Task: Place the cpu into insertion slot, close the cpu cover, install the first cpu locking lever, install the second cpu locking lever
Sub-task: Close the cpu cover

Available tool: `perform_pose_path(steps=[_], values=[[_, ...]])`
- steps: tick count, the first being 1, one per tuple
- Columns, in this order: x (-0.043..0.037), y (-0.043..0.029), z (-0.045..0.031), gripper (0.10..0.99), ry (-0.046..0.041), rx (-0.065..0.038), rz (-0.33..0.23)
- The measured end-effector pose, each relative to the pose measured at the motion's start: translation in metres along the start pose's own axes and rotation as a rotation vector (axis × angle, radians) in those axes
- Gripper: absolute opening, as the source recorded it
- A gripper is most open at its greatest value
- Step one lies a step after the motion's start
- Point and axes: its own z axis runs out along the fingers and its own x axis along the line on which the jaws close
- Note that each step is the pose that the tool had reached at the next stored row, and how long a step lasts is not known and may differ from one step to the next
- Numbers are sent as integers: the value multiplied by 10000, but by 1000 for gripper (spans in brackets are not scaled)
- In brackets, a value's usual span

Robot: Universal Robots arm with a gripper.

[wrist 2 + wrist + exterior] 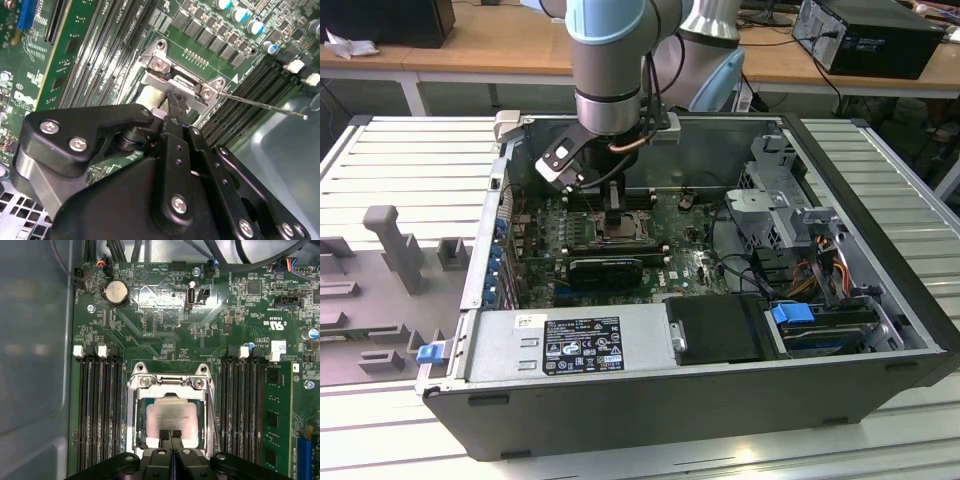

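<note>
There's the cpu [170, 416], lying flat, pale face up, seated in the insertion slot [142, 415], and it's right under the fingers [163, 434]. In the first wrist view the tips come down on one edge of the chip, with the rest of its face spreading away ahead of them. The two fingers are drawn together, barely a hairline between them, and I see nothing pinched. Whether they touch the chip or sit a shade above it, I can't tell.

The chip is square, so it has no long axis to speak of. Its sides run parallel with the long black memory slots [100, 405] that flank the fingers on both sides.

The cpu cover [170, 383], that silvery frame, sits around the chip with its broad bar on the side away from the fingers. Whether it's fully flat I cannot say. In the second wrist view a thin locking lever [260, 105] sticks out free beyond the fingers, so my reading is nothing's latched yet.

From the exterior view the arm stands nearly straight down over the motherboard [690, 265], inside the open computer case [720, 400] on the slatted bench [410, 160].
</note>
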Motion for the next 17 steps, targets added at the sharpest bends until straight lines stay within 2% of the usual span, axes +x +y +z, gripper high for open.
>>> perform_pose_path(steps=[2,5,8,9,10,12,16,17], values=[[-2,-4,40,106,-1,-67,-11],[-5,-8,78,106,-16,-66,-12],[-8,44,88,106,54,-72,-7],[-9,47,79,106,84,-71,-6],[0,54,38,106,126,-89,-4],[0,58,-41,106,110,-76,-4],[0,104,-46,106,112,-34,-3],[-1,135,-44,106,112,-32,-2]])
